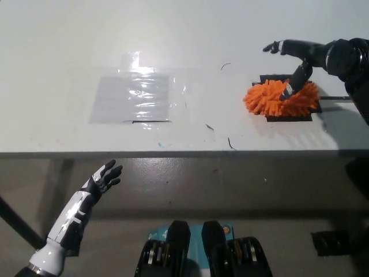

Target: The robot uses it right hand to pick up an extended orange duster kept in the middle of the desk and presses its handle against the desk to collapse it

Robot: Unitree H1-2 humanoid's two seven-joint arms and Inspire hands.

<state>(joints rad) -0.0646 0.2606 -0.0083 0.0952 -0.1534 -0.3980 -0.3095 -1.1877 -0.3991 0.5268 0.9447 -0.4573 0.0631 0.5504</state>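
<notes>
White surface point(69, 46) fills the upper part of the head view, w/ its front edge running straight across the frame and grey floor point(242, 190) below it. Clear plastic sheet point(134, 97) lies flat on the surface left of centre, shiny w/ glare, a strip of clear tape point(131, 59) at its top edge. Few thin dark scuff marks point(229, 142) sit between the sheet and the right side. Orange duster point(274, 99) rests on the right part of the surface, not the middle, its fluffy head lying on a black mat point(288, 117) whose corners show above and below the fibres. Thin dark handle point(334, 97) runs out to the right from the head, partly hidden by the black arm. Right robot hand point(297, 60) comes in from the upper right, spread open, gripping nothing: one finger points left above the duster, clear of it, and another finger point(293, 83) angles down with its tip still above the orange fibres. Left robot hand point(104, 176), white w/ dark fingers, hangs at lower left below the surface edge, over the floor, fingers apart and empty, well apart from the duster.
</notes>
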